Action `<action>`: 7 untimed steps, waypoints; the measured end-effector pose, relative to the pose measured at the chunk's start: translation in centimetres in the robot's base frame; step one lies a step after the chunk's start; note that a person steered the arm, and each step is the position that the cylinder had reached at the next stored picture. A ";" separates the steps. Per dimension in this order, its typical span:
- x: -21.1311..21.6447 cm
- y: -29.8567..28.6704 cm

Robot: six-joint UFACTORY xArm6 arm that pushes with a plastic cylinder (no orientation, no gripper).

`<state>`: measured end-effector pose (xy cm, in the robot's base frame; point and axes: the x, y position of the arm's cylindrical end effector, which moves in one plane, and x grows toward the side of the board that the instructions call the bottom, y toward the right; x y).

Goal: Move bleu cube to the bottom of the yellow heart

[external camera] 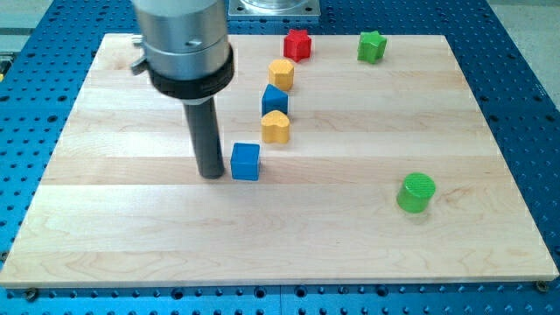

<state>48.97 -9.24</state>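
My tip (211,173) beside blue cube (246,162)

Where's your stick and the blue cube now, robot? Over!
My tip down on the board, touching blue cube's left side. Cube sits below-left of yellow heart, a small gap apart. Nothing between them.

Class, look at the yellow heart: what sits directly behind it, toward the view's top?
A second blue block stands right behind the yellow heart, touching or nearly so; its lower front is hidden by the heart. Behind that is a yellow block.
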 end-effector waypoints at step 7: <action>1.6 -0.1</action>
